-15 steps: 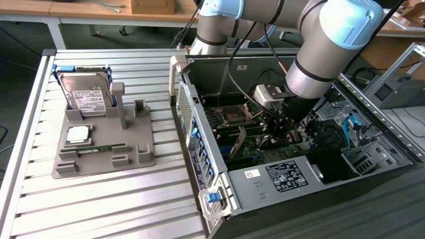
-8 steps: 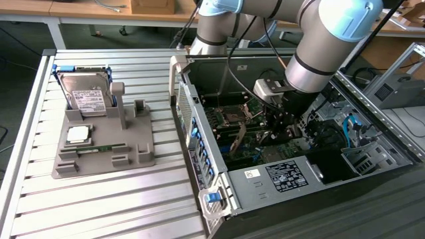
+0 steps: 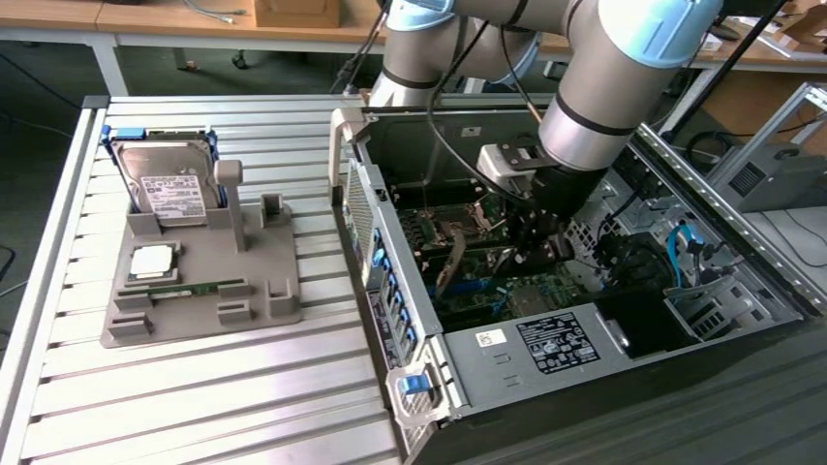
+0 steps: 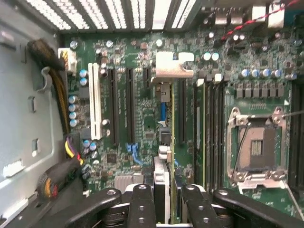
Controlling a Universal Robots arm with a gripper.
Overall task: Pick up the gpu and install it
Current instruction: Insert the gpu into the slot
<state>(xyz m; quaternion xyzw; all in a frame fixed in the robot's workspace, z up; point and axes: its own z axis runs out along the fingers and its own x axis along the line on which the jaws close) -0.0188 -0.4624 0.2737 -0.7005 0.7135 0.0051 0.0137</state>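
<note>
Arm reaches down into the open computer case (image 3: 427,387). The pincer (image 4: 164,202) is pinching the gpu (image 4: 165,137) edge-on: in the wrist view the card runs as a thin strip away from the two fingers (image 4: 142,204), its silver bracket (image 4: 173,66) at the far end near the case's slotted rear wall. The card stands upright above the motherboard (image 4: 142,118), among the long dark expansion slots; whether its edge has entered a slot, I cannot tell. In the exterior view the pincer (image 3: 540,242) sits deep inside the case, just above the board.

Judgement on the step in hand: this looks like the seating stage. Doing it well means keeping the card square to the board, its edge parallel with the chosen slot, and the bracket lined up with its opening in the rear wall, then pressing straight down rather than at a tilt. The cables (image 4: 57,90) bundled beside the white slot (image 4: 95,107) sit apart from the card and should not snag.

Surface and room: case lies on a ribbed metal bench (image 3: 194,407). On the exterior view's left, a grey holder (image 3: 271,300) carries a hard drive (image 3: 174,189) standing upright, a processor chip (image 3: 151,260) and a green memory stick (image 3: 188,288). Wooden desks (image 3: 77,15) and a metal frame stand at the room's far edges.
</note>
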